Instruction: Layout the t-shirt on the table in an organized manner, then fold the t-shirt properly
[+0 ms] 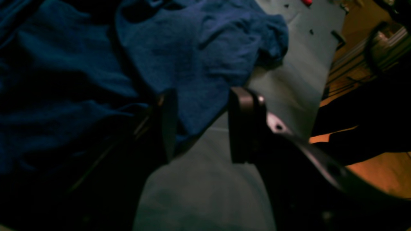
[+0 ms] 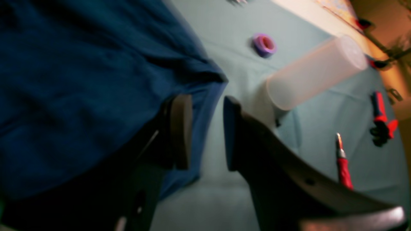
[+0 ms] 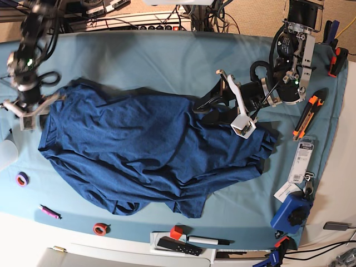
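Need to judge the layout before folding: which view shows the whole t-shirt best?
The base view: the t-shirt appears entire, spread but wrinkled on the table. Each wrist view catches only one edge, blurred and dim.

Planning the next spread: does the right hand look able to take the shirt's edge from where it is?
Probably yes, once it comes down. The right hand is moving, part open, well above the t-shirt edge, with only bare table cloth beside it; the frosted bottle lies off to the side.
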Controlling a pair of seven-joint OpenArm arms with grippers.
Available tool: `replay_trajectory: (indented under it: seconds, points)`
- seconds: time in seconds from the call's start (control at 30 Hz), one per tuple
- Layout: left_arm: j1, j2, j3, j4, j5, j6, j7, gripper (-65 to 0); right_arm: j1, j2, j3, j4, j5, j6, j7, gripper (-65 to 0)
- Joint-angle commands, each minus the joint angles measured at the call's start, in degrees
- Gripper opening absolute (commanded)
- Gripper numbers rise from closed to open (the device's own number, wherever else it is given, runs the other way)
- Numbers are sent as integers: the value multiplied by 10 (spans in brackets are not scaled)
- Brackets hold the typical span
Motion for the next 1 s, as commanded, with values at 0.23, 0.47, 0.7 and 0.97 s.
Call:
replay_trajectory:
  seconds: [0.23, 0.47, 0.7, 0.97]
  points:
    - [-8, -3, -2, 9, -15, -5, -14, -383, -91, -6, 6, 81, -99, -5, -16, -476]
    - [-8, -3, -2, 9, -15, -5, -15, -383, -136, -6, 6, 81, -238, -4, -11, -476]
    - [-8, -3, -2, 9, -15, -5, -15, -384, -166, -6, 5, 80, -384, 130, 94, -460]
    - [-8, -3, -2, 9, -15, -5, -14, -383, -164, 15, -43, 45, -385, 143, 94, -342]
